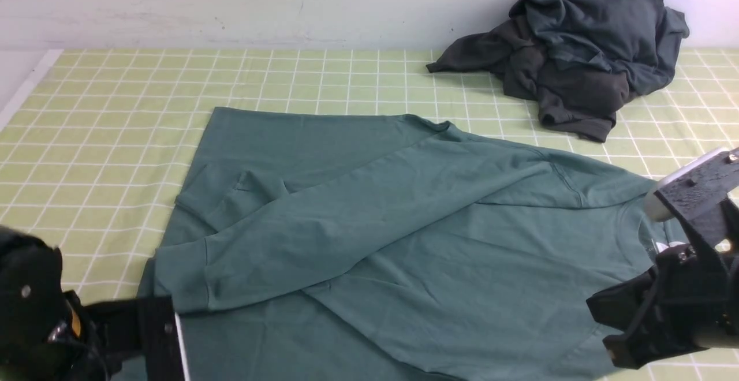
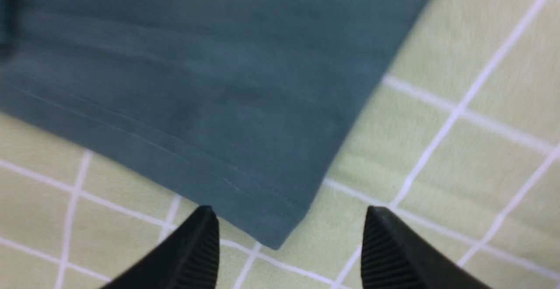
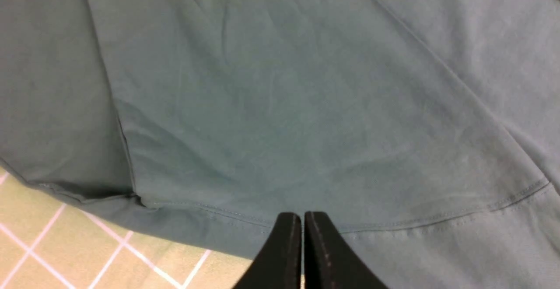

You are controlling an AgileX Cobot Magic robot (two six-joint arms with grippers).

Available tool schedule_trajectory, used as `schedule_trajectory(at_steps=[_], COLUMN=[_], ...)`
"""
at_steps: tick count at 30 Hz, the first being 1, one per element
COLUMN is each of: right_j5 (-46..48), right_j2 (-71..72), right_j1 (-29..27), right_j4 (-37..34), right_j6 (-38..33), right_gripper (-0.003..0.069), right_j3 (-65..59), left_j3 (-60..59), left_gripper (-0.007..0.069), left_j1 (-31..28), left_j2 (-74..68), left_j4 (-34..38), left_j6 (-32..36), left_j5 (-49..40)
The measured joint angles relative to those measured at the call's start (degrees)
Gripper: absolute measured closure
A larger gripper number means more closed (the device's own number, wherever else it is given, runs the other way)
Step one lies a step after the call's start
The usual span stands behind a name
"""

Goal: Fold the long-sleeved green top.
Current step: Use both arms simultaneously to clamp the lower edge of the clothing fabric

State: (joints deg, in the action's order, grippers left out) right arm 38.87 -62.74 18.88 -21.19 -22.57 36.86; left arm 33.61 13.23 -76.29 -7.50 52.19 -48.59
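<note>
The green long-sleeved top point(image 1: 404, 236) lies spread on the checked cloth, neck toward the right and one sleeve point(image 1: 300, 231) folded across the body, its cuff toward the left. My left gripper point(image 2: 288, 219) is open just above the cloth. The top's stitched hem corner point(image 2: 262, 219) lies flat just ahead of it, touching neither finger. In the front view this gripper point(image 1: 167, 335) sits at the top's near left edge. My right gripper point(image 3: 302, 214) is shut, its tips over a stitched seam by the top's near edge. No fabric is pinched. It appears at the near right point(image 1: 606, 329).
A heap of dark charcoal and slate garments point(image 1: 577, 52) lies at the back right against the pale wall. The yellow-green checked cloth point(image 1: 115, 109) covers the table, bare at the left and behind the top. Its left edge point(image 1: 29, 92) shows at the far left.
</note>
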Motion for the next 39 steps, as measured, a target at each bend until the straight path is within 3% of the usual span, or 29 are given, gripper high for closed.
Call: schedule_trajectory(at_steps=[7, 11, 19, 21, 29, 32, 35, 39], right_j5=[0.5, 0.6, 1.6, 1.8, 2.4, 3.5, 1.6, -1.9], right_j2=[0.0, 0.0, 0.0, 0.0, 0.5, 3.5, 8.3, 8.9], right_j1=[0.0, 0.0, 0.0, 0.0, 0.0, 1.8, 5.0, 6.1], right_j4=[-2.2, -2.4, -3.1, -3.2, -3.2, -3.5, -4.9, -4.5], right_j6=[-1.4, -1.4, -1.4, -1.5, -5.1, -12.6, -24.2, -34.5], right_gripper=[0.0656, 0.0656, 0.0656, 0.0656, 0.0656, 0.0656, 0.0656, 0.0656], right_j3=[0.0, 0.0, 0.0, 0.0, 0.1, 1.1, 2.0, 2.2], left_j3=[-1.1, -1.1, -1.5, -1.5, -1.5, -1.3, -0.9, -0.8], left_gripper=[0.0221, 0.0275, 0.058, 0.061, 0.0625, 0.0625, 0.0625, 0.0625], left_j1=[0.0, 0.0, 0.0, 0.0, 0.0, 0.0, 0.0, 0.0], left_j2=[-4.9, -5.7, -5.4, -3.9, 5.4, 7.8, 9.0, 9.4], left_j4=[-2.5, -2.6, -2.6, -2.5, -2.4, -0.8, 1.2, 1.5], left_j6=[1.6, 1.7, 3.3, 2.8, 0.4, -6.5, -20.6, -30.2], left_j5=[5.1, 8.2, 9.1, 9.1, 8.0, 7.5, 7.0, 6.8])
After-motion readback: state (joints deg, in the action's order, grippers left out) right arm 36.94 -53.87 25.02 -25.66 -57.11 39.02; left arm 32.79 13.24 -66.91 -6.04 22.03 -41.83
